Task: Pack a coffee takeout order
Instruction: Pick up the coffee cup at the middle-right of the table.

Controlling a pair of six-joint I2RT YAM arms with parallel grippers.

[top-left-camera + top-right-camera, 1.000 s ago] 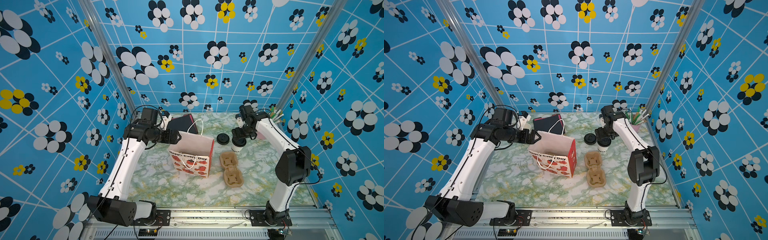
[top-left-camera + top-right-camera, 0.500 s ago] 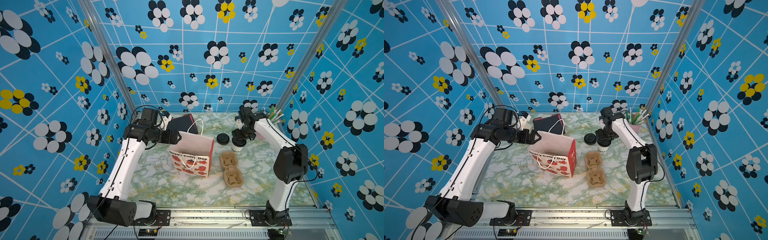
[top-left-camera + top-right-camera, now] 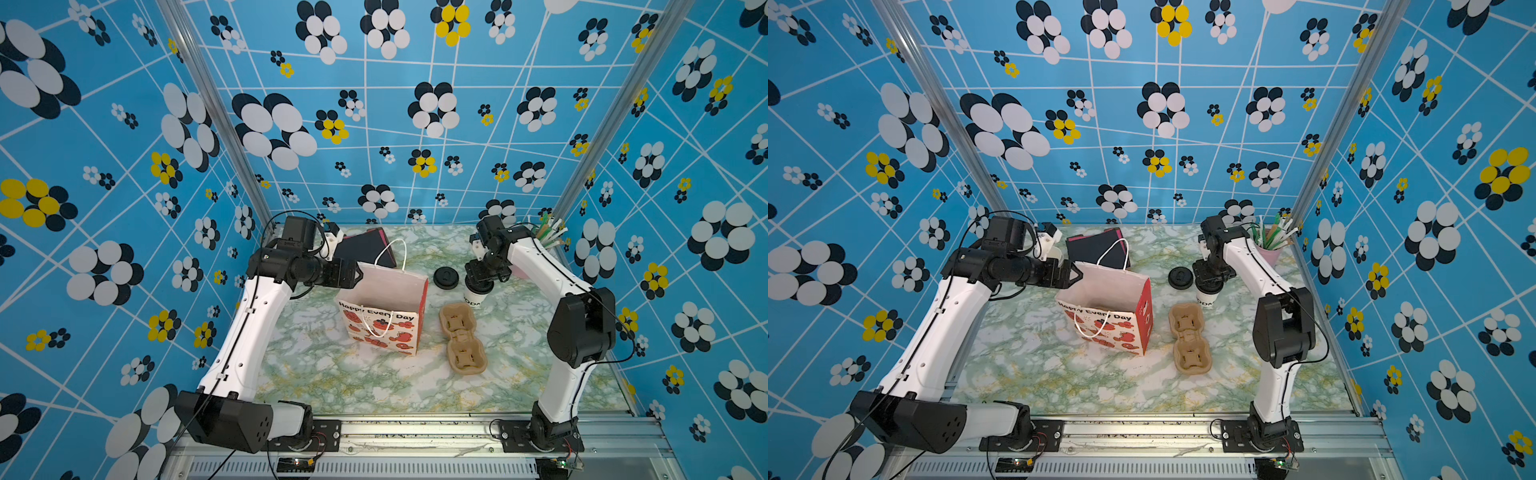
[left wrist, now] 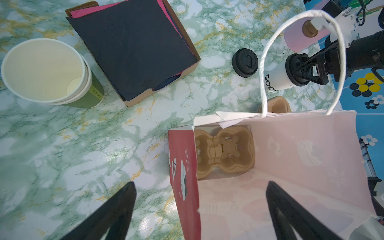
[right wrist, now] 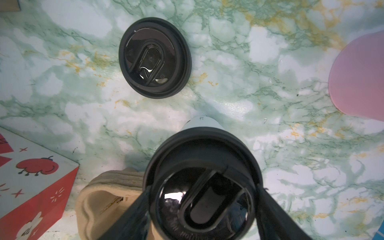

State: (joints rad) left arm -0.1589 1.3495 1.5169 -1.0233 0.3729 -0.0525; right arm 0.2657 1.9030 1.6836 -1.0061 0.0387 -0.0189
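Straddling paper bag (image 3: 382, 328) wall at frame centre, left gripper (image 4: 200, 184) gapes open, likely steadying it | right gripper (image 5: 202, 189) flanks lid (image 5: 207, 153) on white cup (image 3: 473, 296), centre right; grasp unclear.

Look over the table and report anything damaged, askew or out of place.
The paper gift bag is torn and creased at its top rim, where one handle end joins. Nothing is spilled: the white cup stands upright, lidded, and a spare black lid lies flat beside it.
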